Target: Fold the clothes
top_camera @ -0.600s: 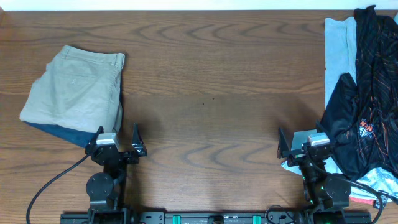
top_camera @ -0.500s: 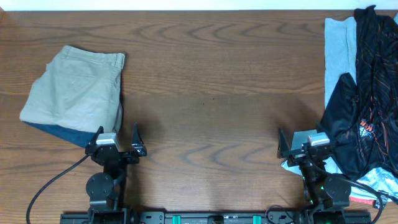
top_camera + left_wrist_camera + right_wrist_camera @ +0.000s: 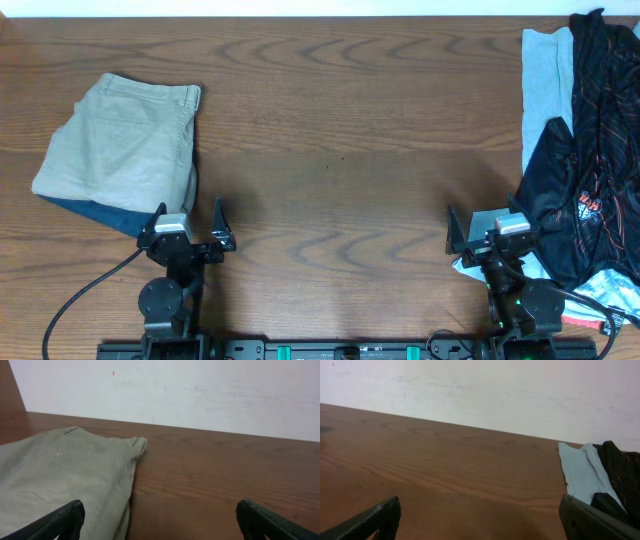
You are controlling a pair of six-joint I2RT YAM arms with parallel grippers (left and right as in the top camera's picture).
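Two sets of jaws stand spread wide and empty near the near edge of the counter (image 3: 340, 120): the left jaws beside the folded khaki shorts (image 3: 125, 140), the right jaws just beside the heap of clothes. The black jersey (image 3: 590, 150) lies crumpled along the right edge, running from the far right corner toward the near edge. It is draped over a pale blue garment (image 3: 545, 80) and partly cut off by the frame. It looks thin, light and limp, probably slick sports fabric, so it will likely sag and slide rather than hold a shape. It does not look fragile. A sound grip would be a pinch on an outer edge, such as the dark flap nearest the right jaws. Whether that flap is a sleeve or a hem I cannot tell.
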